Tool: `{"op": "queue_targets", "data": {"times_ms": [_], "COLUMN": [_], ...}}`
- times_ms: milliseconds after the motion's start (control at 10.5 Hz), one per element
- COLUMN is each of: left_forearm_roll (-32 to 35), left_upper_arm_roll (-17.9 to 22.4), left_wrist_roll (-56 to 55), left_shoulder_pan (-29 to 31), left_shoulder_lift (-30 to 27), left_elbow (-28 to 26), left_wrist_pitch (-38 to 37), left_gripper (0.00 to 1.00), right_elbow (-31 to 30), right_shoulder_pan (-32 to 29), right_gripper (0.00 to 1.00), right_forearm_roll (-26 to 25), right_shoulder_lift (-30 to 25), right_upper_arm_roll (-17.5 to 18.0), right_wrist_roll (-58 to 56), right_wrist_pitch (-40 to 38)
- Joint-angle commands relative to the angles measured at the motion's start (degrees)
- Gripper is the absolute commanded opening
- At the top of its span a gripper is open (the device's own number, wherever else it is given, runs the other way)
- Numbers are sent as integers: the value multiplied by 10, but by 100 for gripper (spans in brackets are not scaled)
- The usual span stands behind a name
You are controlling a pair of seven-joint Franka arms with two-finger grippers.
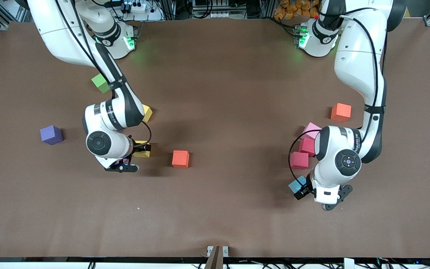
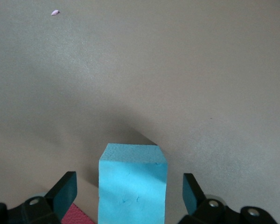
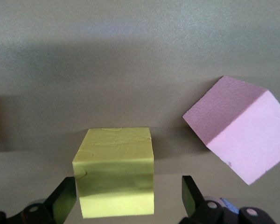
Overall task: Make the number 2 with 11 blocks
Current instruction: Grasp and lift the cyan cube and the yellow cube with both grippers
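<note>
**Both jaws spread over foam-like cubes, nothing gripped yet**

I have the left gripper (image 2: 129,198) low over the blue cube (image 1: 297,184), jaws released, one on each side of it with a gap either way. The right gripper (image 3: 129,200) sits the same way over a yellow cube (image 3: 115,170), jaws wide and not touching it, with a tilted pink cube (image 3: 238,128) just beside.

The blocks are scattered over the surface (image 1: 222,209): a purple cube (image 1: 51,135) toward the right arm's end, an orange cube (image 1: 180,158) near the middle, a second yellow cube (image 1: 147,113) partly hidden by the right arm, two red cubes (image 1: 299,160) and another pink cube (image 1: 311,130) touching in a cluster beside the left arm, and another orange cube (image 1: 340,112) farther from the camera. No digit is formed yet.

I judge these cubes light, matte and slightly soft, so grippy rather than slippery, and not fragile. I would pinch each on two opposite flat faces, mid-height, squared to the jaws so it does not twist
</note>
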Motion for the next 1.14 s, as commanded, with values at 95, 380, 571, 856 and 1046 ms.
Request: {"op": "queue_targets", "data": {"times_ms": [95, 380, 571, 856, 1046], "left_forearm_roll": [-17, -30, -33, -33, -32], "left_upper_arm_roll": [11, 11, 11, 8, 5], "left_wrist_roll": [14, 15, 17, 40, 46], "left_shoulder_pan": [-11, -12, -16, -42, -95], "left_shoulder_lift": [23, 28, 38, 32, 12], "left_elbow": [13, 11, 12, 13, 12], "left_wrist_pitch": [7, 7, 7, 2, -12], "left_gripper": [100, 92, 50, 7, 1], "right_elbow": [-27, -29, -30, -28, -29], "right_shoulder_pan": [-6, -4, -2, 0, 1], "right_gripper": [100, 100, 100, 100, 100], "right_forearm_roll": [-5, -3, -2, -1, -1], "right_shoulder_lift": [8, 11, 12, 12, 14], "right_upper_arm_roll": [5, 5, 6, 6, 6], "right_wrist_roll": [5, 10, 11, 11, 11], "right_wrist_pitch": [52, 61, 66, 68, 75]}}
